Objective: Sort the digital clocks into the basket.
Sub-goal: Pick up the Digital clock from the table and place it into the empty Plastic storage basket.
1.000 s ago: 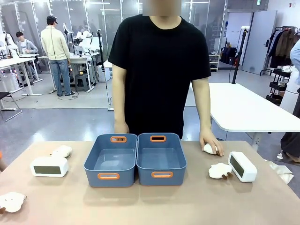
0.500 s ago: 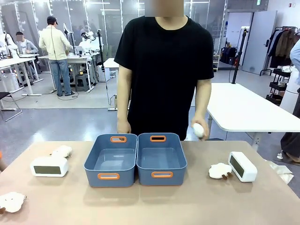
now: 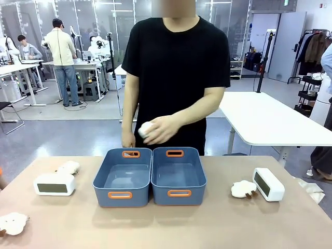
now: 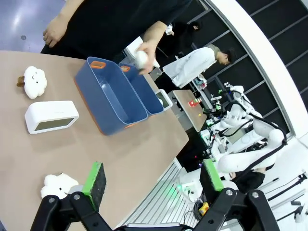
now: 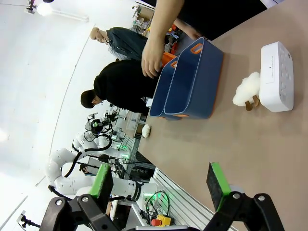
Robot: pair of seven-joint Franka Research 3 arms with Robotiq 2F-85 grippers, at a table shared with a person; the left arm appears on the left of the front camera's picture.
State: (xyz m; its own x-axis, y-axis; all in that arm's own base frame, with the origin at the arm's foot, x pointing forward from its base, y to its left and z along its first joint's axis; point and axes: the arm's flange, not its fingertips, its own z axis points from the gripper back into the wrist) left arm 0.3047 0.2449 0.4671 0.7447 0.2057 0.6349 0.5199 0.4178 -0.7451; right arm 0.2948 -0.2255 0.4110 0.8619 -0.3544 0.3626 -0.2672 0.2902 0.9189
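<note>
The left gripper (image 4: 153,177) and right gripper (image 5: 159,183) both have their fingers spread wide, holding nothing. One digital clock (image 3: 54,183) sits at 9 o'clock from the two blue baskets (image 3: 106,193), and the other digital clock (image 3: 268,184) sits at 3 o'clock.

left gripper (image 4: 153,177) fingers (image 4: 95,179) apart | clock (image 4: 50,116) near basket (image 4: 108,98) | person's hand (image 4: 148,48) holds plush (image 4: 140,59)

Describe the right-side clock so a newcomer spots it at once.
Start at the two blue tubs mid-table and look toward the robot's right. Beyond a fluffy white plush stands the clock: a smooth white box with a grey-green screen, unlike the woolly plush beside it.
</note>
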